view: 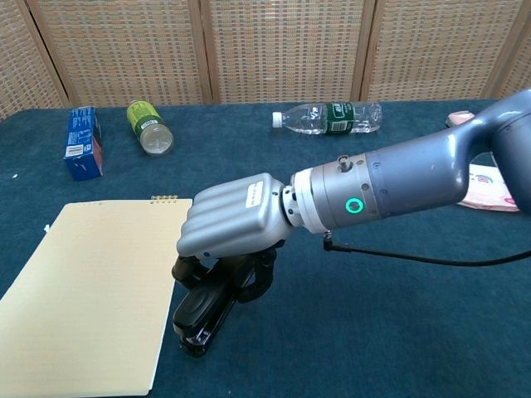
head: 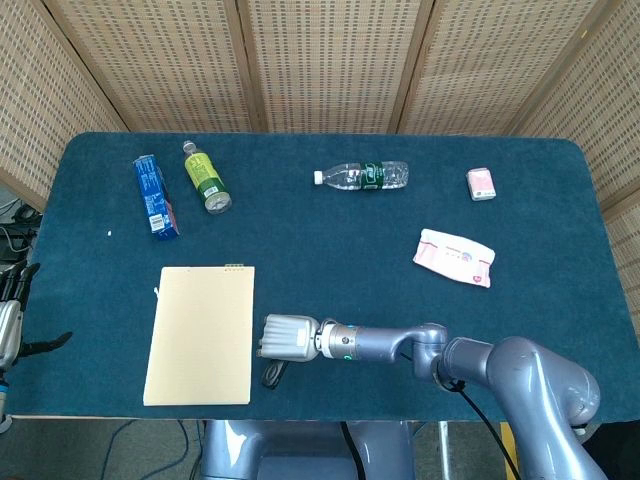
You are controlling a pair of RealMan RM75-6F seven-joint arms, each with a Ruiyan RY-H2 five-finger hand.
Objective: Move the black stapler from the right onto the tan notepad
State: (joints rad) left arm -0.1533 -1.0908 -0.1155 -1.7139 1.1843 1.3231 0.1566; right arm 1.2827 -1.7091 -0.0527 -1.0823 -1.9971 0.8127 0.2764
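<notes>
Here, each line takes one thing from the scene, starting at the stapler.

Black stapler (view: 203,311): held in the right hand, nose tilted down toward the front table edge, just right of the notepad's right edge and not on it; in the head view (head: 273,373) only its dark tip showed below the hand.

Right hand (view: 232,232): fingers curled down around the stapler's upper body, back of the hand facing up; in the head view (head: 287,336) it sat beside the pad's lower right corner, the arm reaching in from the right.

Tan notepad (view: 87,286): lay flat at the front left of the table, binding at its far edge; also seen in the head view (head: 200,333).

Left hand (head: 12,322): at the left border of the head view, off the table, fingers spread apart and holding nothing.

Blue box (view: 82,143): far left, lying flat.

Green bottle (view: 148,127): on its side just right of the box.

Clear bottle (view: 328,117): on its side near the far centre.

Pink packet (head: 455,257): right half of the blue table (head: 330,240).

Small pink item (head: 481,183): far right.
</notes>
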